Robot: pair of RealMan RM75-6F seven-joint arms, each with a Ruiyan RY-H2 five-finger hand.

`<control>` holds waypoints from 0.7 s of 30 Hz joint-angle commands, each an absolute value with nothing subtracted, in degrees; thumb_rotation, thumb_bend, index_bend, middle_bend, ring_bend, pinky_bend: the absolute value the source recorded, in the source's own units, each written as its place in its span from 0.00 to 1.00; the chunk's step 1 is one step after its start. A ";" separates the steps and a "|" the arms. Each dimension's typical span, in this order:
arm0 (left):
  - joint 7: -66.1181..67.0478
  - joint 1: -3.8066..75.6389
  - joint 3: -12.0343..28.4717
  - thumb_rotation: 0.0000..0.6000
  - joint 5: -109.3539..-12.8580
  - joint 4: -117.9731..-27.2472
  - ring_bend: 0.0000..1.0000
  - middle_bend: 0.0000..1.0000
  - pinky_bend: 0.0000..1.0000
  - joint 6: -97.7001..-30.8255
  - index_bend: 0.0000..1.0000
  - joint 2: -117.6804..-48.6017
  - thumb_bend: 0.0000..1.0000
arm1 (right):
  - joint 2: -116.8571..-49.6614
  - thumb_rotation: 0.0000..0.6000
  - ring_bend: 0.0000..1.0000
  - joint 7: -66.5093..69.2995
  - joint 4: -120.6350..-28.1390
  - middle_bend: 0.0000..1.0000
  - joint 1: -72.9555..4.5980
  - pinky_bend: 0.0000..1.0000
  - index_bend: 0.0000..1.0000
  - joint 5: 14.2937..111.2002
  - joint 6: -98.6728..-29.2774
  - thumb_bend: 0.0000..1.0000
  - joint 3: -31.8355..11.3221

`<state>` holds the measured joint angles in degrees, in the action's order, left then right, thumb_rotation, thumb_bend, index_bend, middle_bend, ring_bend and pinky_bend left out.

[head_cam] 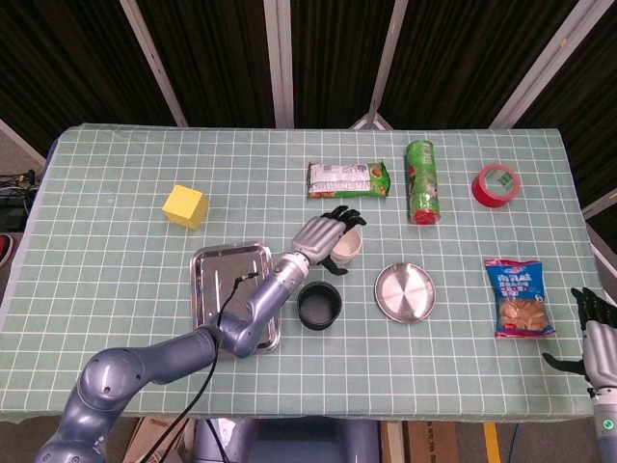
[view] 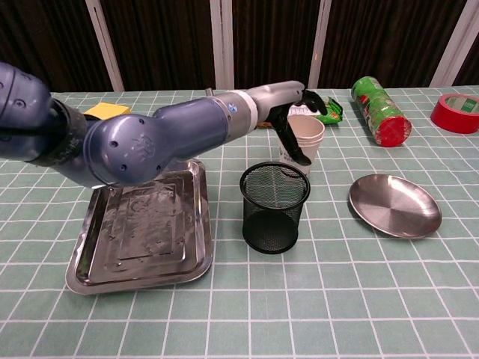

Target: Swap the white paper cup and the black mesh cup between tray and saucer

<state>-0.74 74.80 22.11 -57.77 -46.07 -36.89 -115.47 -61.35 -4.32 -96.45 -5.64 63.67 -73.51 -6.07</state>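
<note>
Overhead, green gridded tablecloth (head_cam: 116, 270) meets dark slatted panels (head_cam: 212, 58).

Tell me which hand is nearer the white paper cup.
Left. The left hand is right at the white paper cup, its fingers curling around the cup's side. The right hand hovers over the table just inside its far right edge, beyond the snack bag.
</note>
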 commanded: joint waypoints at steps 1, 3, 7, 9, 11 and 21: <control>-3.08 75.13 21.85 1.00 -60.16 -43.91 0.11 0.19 0.28 -38.10 0.24 -117.16 0.23 | -61.41 1.00 0.03 -4.09 -96.51 0.00 -5.56 0.00 0.00 63.73 -73.58 0.01 -6.16; -3.98 75.33 21.73 1.00 -61.26 -42.78 0.13 0.22 0.30 -38.35 0.25 -117.75 0.26 | -61.46 1.00 0.04 -3.81 -96.39 0.00 -5.54 0.00 0.00 63.67 -73.41 0.01 -6.21; -5.53 75.68 21.71 1.00 -62.84 -41.39 0.18 0.29 0.35 -38.62 0.29 -118.55 0.33 | -61.56 1.00 0.04 -3.57 -96.13 0.00 -5.63 0.00 0.00 63.64 -73.06 0.01 -6.29; -6.39 75.69 21.74 1.00 -63.62 -40.89 0.23 0.34 0.40 -39.21 0.33 -118.92 0.38 | -61.58 1.00 0.04 -3.41 -96.09 0.00 -5.62 0.00 0.00 63.76 -73.00 0.01 -6.30; -7.13 75.68 21.55 1.00 -64.53 -40.28 0.28 0.40 0.43 -39.59 0.36 -119.16 0.42 | -61.61 1.00 0.05 -3.11 -96.07 0.00 -5.61 0.00 0.00 63.93 -72.91 0.01 -6.31; -6.97 73.71 21.69 1.00 -66.71 -42.81 0.33 0.46 0.46 -43.77 0.43 -116.76 0.47 | -61.43 1.00 0.06 -1.53 -95.98 0.00 -5.43 0.00 0.00 64.53 -72.64 0.01 -6.43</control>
<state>-7.04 74.39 21.54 -66.38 -41.53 -42.84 -117.76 -61.43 -1.53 -95.98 -5.43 64.53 -72.65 -6.43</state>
